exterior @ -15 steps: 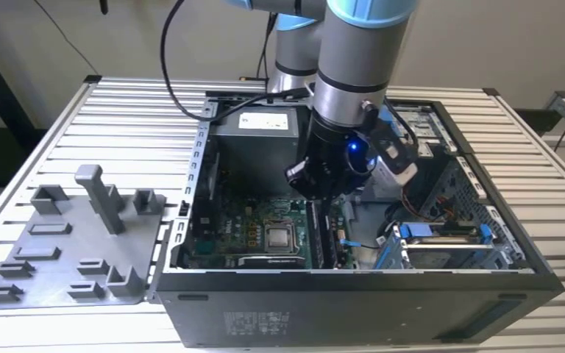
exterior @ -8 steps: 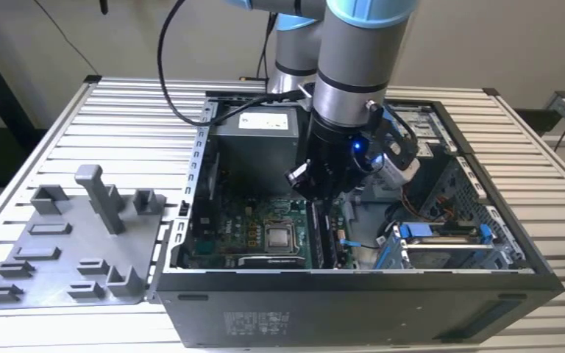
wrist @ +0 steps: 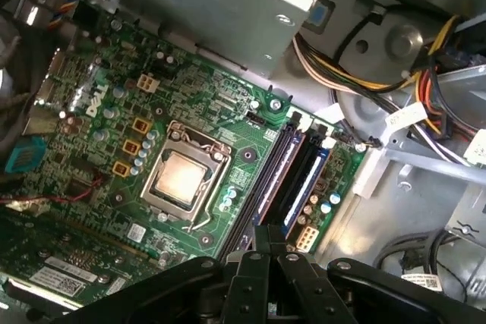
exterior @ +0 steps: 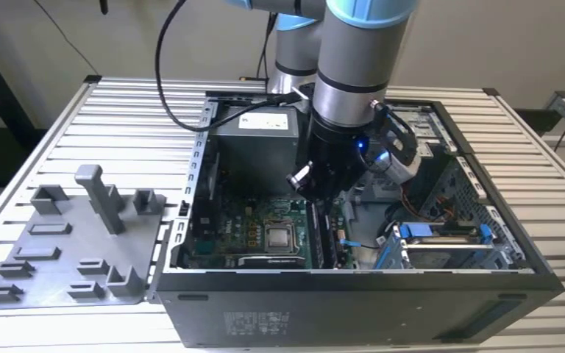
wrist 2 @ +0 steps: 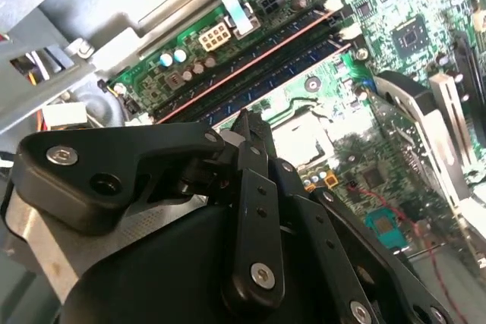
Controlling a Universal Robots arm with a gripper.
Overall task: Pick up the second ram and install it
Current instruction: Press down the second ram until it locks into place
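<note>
Finds the gripper (exterior: 309, 193) low inside the open computer case (exterior: 518, 254), just beside the processor socket (exterior: 280, 237) on the exterior view's right. Shows its black fingers (wrist 2: 248, 138) pressed together to a narrow tip in the second wrist view, with nothing visible pinched between them. Places that tip right over the long memory slots (wrist: 304, 176) running alongside the processor socket, in both wrist views. Marks the second ram (wrist 2: 296, 66) as the long dark blue-green strip lying in the slot line under the tip, on the socket's near side of a slot with a thin reddish edge (wrist 2: 250, 62); cannot tell whether fully seated or whether touched by the fingertips. Takes in the green motherboard (wrist: 99, 134) all round the socket, and the grey power supply (exterior: 258, 125) beyond it towards the back of the case. Picks out bundled wires (wrist: 364, 73) past the slots, on the far side from the socket. Notes a blue-tabbed drive cage (exterior: 440, 235) well apart from the socket on the exterior view's right. Leaves, outside the case and far off on the exterior view's left of the socket, a grey plastic tray (exterior: 76, 243) with upright blocks on the slatted table (exterior: 126, 103).
</note>
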